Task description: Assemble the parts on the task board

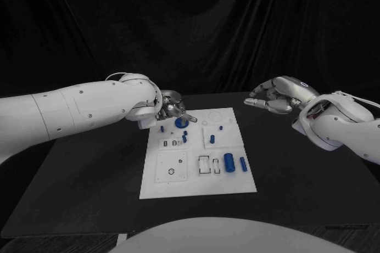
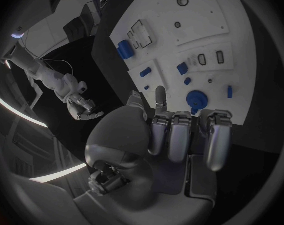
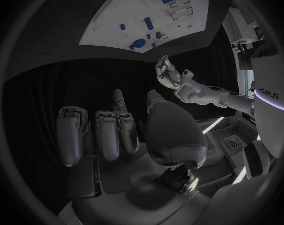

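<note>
left hand (image 1: 172,107) nearer; fingers curled, empty, well above round blue part (image 1: 182,122) | right hand (image 1: 274,97) apart; curled, empty, off task board (image 1: 198,176)

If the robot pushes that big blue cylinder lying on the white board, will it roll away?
Probably. The blue cylinder looks round and lies on its side on the flat board, so a sideways push might roll it. It looks stiff, likely plastic and light, and its smooth surface may slip.
</note>
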Robot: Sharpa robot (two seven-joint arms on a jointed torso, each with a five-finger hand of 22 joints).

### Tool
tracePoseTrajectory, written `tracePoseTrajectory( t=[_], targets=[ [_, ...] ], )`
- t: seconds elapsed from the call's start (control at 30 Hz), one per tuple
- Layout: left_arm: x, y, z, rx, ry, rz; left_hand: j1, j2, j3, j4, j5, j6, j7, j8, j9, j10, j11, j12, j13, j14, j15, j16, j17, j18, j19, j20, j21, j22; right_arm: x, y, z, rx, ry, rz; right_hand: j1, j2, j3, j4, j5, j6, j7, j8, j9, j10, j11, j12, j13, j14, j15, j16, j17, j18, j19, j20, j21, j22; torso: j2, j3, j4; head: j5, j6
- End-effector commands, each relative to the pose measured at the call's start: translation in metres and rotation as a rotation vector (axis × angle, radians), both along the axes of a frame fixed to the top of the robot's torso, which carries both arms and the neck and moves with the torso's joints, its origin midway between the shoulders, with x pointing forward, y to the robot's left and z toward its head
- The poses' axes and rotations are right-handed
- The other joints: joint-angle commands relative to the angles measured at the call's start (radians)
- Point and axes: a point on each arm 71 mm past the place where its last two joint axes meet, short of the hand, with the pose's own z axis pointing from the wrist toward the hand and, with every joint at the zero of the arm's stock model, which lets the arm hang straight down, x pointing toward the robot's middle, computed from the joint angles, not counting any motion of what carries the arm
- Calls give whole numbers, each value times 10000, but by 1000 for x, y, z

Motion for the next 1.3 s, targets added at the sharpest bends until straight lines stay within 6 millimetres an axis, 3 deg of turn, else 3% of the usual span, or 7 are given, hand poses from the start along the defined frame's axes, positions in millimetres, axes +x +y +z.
tracePoseTrajectory(
  t=[0.03,0.33,0.63,0.8,1.13,1.27,1.3],
  targets=[
    [0,5,-3,1550,328,-111,-149,9,79,-15,-23,73,-56,-162,23,1051,-71,25,2624,1057,-65,-44,2628,-123,351,-83,51,2133,-1,0,-4,-45,151,-50,13,124,-85,-1,74,49,-7,61,-14,1031,65,36,2635,997,61,-35,2393,75,638,87,-36,2327,-21,23,-20,26,1],
    [7,3,-7,2416,662,-6,-219,79,373,-185,382,541,-131,-1045,83,1051,-164,25,2624,1057,-173,-44,2628,-140,451,-186,60,2188,-1,0,-8,-105,328,-61,188,210,-118,-16,449,53,5,61,-54,1031,85,36,2635,988,78,-56,2352,81,627,102,-59,2319,-83,16,10,72,1],
    [12,-6,-11,2635,804,-105,-513,43,694,-362,371,819,52,-2833,-292,1051,-38,25,2624,1057,-91,-44,2628,-98,297,-142,-38,2067,-1,2,-11,-183,499,-60,350,250,-131,-26,804,53,11,60,-86,1031,95,36,2635,986,87,-61,2339,89,614,111,-87,2309,-120,-29,37,65,1],
    [15,-8,-15,2639,863,-110,-645,35,783,-398,244,873,142,-3369,-432,1051,44,25,2624,1057,-15,-44,2628,-62,152,-73,-113,1965,0,4,-12,-214,565,-39,349,262,-130,-18,813,53,11,60,-87,1031,98,36,2635,985,88,-63,2334,90,611,111,-93,2306,-127,-33,37,132,1],
    [18,-10,-19,2167,652,-164,-751,12,1200,-784,267,-868,1007,-5890,-1717,1051,805,25,2624,1057,656,-44,2628,-12,-112,486,-276,1818,-1,3,-15,-239,641,-57,206,373,-189,39,767,57,17,62,-104,1031,110,36,2635,977,96,-81,2299,101,592,119,-132,2292,-143,-32,27,159,1],
    [19,-11,-20,2050,605,-195,-805,-3,1312,-894,261,-1748,1040,-6466,-2317,1051,774,25,2624,1057,672,-44,2628,10,-156,584,-307,1807,-1,3,-17,-254,687,-73,204,374,-191,39,765,57,17,62,-105,1031,110,36,2635,974,97,-89,2285,102,590,119,-135,2291,-167,-26,41,137,1],
    [19,-11,-20,2046,615,-204,-824,-5,1328,-904,258,-1202,1011,-6379,-2173,1051,755,25,2624,1057,660,-44,2628,11,-146,586,-304,1817,-1,2,-18,-258,700,-78,204,374,-191,39,765,57,17,62,-105,1031,110,36,2635,974,97,-89,2285,102,590,119,-135,2291,-168,-26,43,135,1]
  ],
)
